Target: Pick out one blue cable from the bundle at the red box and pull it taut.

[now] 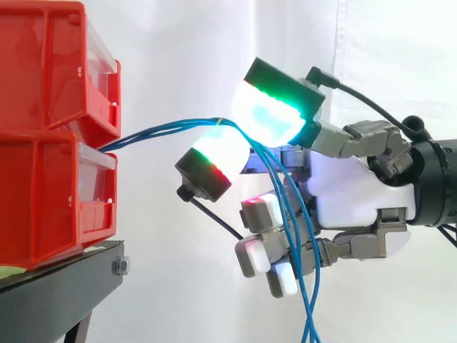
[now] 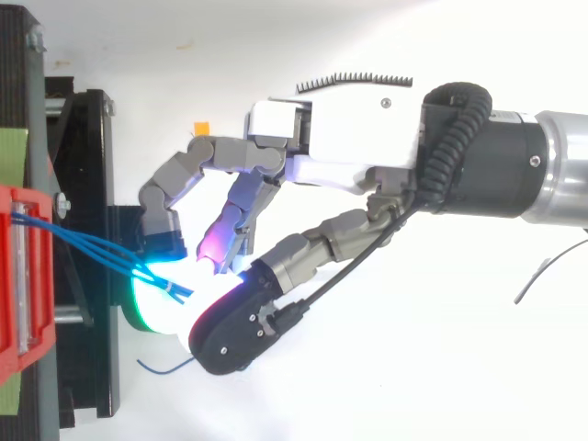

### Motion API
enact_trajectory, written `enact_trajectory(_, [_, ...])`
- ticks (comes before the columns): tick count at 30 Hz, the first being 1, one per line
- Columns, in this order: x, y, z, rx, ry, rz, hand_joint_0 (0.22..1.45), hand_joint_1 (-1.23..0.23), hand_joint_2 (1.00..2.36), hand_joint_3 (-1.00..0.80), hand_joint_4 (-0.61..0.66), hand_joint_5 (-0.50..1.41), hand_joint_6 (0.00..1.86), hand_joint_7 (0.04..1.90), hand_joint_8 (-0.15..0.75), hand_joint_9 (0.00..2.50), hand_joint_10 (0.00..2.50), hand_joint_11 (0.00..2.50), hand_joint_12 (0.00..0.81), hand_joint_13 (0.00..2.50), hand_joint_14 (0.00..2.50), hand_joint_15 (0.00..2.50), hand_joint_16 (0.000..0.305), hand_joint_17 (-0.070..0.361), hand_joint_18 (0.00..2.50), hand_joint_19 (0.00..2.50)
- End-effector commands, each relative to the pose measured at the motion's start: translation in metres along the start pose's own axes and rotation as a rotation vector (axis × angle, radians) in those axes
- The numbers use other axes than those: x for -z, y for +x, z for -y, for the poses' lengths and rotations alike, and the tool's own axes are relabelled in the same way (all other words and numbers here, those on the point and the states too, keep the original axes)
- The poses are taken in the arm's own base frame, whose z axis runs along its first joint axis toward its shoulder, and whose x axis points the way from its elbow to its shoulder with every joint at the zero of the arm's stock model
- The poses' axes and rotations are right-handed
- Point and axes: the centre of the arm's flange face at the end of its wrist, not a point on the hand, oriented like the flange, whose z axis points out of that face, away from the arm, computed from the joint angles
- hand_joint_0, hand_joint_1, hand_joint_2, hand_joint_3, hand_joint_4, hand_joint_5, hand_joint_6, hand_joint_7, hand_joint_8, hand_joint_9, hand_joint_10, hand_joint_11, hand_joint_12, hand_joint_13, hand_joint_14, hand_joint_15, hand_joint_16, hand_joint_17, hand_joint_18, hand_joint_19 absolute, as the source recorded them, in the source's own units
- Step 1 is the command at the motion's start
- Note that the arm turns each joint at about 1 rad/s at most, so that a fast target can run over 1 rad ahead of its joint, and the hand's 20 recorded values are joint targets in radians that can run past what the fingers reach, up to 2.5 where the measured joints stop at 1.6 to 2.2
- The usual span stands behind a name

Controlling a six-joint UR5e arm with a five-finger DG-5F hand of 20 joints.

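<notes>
Two red boxes (image 1: pixel 50 71) (image 1: pixel 50 207) are stacked at the left on a black stand (image 1: pixel 57 293). Thin blue cables (image 1: pixel 164 128) leave the gap between the boxes and run in a gentle arc to my hand (image 1: pixel 350 189). The hand is level with the boxes, to their right, and two green-glowing fingertips (image 1: pixel 268 114) close on the cables from above and below. Behind the pinch the cables hang down past the curled lower fingers (image 1: pixel 260 214). In the top view the cables (image 2: pixel 92 246) fan from the red box (image 2: pixel 23 276) into the pads below the hand (image 2: pixel 349 138).
The white curtain hangs behind everything. The black stand (image 2: pixel 87 184) sits to the left of the fingertips in the top view, with a loose blue cable end (image 2: pixel 165 367) lying beside it. A strip of green tape (image 2: pixel 11 152) marks the stand's far left.
</notes>
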Motion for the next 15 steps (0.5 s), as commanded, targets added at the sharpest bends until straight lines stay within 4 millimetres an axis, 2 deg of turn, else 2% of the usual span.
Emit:
enact_trajectory(1, [0.0001,0.0001,0.0013,-0.001,0.003,0.0,0.72,-0.84,1.0,-0.5,-0.29,-0.11,0.98,0.98,0.219,1.13,0.03,0.79,0.292,0.96,0.03,0.65,0.042,0.095,0.83,0.75])
enact_trajectory(9, [0.0004,-0.0001,-0.0001,-0.001,0.005,0.0,0.62,-0.9,1.0,-0.5,-0.22,-0.09,0.95,1.02,0.221,1.18,0.03,0.79,0.294,1.0,0.03,0.67,0.041,0.092,0.83,0.78])
enact_trajectory(15, [0.0001,-0.0001,-0.0012,-0.001,0.005,0.0,0.54,-0.76,1.0,-0.5,-0.19,-0.08,0.95,0.9,0.226,1.22,0.03,0.78,0.305,1.02,0.03,0.66,0.044,0.099,0.87,0.77])
